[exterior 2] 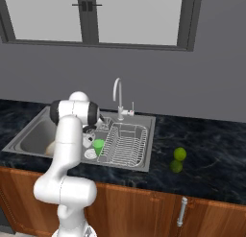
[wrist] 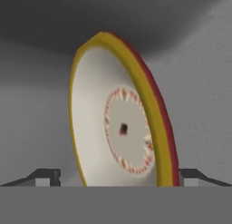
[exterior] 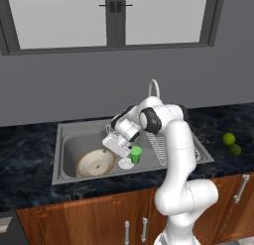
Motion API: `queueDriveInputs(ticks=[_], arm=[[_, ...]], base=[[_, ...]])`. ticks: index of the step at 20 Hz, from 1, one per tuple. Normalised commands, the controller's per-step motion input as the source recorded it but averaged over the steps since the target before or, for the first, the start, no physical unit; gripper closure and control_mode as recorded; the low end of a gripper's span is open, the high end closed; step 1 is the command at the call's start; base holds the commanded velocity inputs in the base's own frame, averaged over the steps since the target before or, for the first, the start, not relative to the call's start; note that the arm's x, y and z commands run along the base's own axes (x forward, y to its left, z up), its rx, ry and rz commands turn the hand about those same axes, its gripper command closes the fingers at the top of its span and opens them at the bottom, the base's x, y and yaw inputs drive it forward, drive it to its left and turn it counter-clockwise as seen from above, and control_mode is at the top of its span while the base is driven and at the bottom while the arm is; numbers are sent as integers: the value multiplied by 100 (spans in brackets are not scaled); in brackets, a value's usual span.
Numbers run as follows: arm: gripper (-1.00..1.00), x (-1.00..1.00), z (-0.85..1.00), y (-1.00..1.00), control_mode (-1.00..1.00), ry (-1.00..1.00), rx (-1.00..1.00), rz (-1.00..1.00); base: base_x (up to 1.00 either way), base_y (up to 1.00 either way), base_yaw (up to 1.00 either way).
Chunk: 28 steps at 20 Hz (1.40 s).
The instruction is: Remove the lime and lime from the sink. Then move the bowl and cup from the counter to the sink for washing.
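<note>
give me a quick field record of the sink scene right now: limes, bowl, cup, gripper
limes: both on the counter right of the sink, brighter one touching or nearly touching the darker one
bowl: in the sink basin, left part
cup: upright in the sink, by the white drain
gripper: open, over the basin between bowl and cup, holding nothing
rack: wire rack in the sink's right part

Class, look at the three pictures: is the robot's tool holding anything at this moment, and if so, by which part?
Nothing is held. The tool stands open, its fingertips on either side of the bowl in the sink.
</note>
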Motion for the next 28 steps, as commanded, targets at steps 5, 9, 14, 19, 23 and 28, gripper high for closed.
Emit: queueDriveInputs(ticks=[5, 9, 14, 19, 23, 28], arm=[[-100, -1, 15, -8, -100, 2, -10, 0], [-100, 0, 15, -10, -100, 3, -12, 0], [-100, -5, 15, -1, -100, 6, -11, 0], [-100, -4, 20, 0, -100, 15, -13, 0], [-100, -10, 24, 0, -100, 15, -13, 0], [-100, -14, 29, -2, -100, 11, -14, 0]], base=[[0, 0, 0], [0, 0, 0], [0, 0, 0], [0, 0, 0], [0, 0, 0], [0, 0, 0]])
